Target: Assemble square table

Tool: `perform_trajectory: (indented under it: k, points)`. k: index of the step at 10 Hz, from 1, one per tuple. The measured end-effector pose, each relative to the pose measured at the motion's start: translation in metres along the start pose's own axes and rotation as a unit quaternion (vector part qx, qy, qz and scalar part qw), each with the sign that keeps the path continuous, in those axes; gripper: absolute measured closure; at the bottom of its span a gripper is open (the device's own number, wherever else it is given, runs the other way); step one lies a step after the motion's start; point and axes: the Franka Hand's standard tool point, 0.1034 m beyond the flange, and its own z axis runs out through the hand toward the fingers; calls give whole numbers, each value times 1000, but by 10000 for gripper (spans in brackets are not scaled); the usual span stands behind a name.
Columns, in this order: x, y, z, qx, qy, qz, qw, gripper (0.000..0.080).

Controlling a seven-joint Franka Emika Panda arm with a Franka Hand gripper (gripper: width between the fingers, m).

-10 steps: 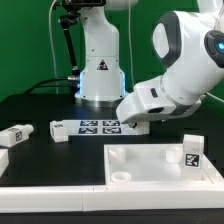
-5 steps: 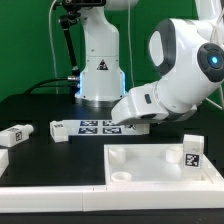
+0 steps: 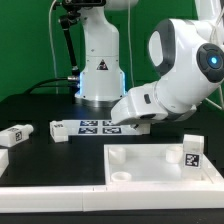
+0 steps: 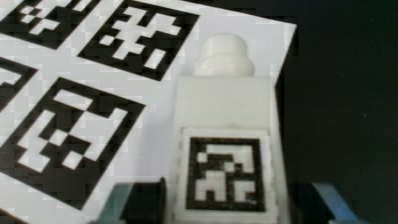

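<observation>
Straddling the leg post (image 4: 224,120) with the gripper (image 4: 228,203) closed on it, one finger pressing either side. Post lying directly between the fingers, partly overlapping the marker board (image 4: 89,80); square panel (image 3: 150,172) sitting apart from the gripper.

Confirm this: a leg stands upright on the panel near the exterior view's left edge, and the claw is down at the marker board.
Not quite: the side is wrong. The leg stands upright on the panel near the exterior view's right edge, as the exterior view shows. The claw is down at the marker board.
</observation>
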Motion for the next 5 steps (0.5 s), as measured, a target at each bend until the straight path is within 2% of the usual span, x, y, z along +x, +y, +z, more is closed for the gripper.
perform_trajectory:
  k: [3, 4, 5]
  points:
    - [0, 0, 0, 0, 0, 0, 1000, 509]
    - [1, 2, -4, 6, 5, -7, 1000, 509]
    - [0, 13, -31, 25, 32, -2, 999, 509]
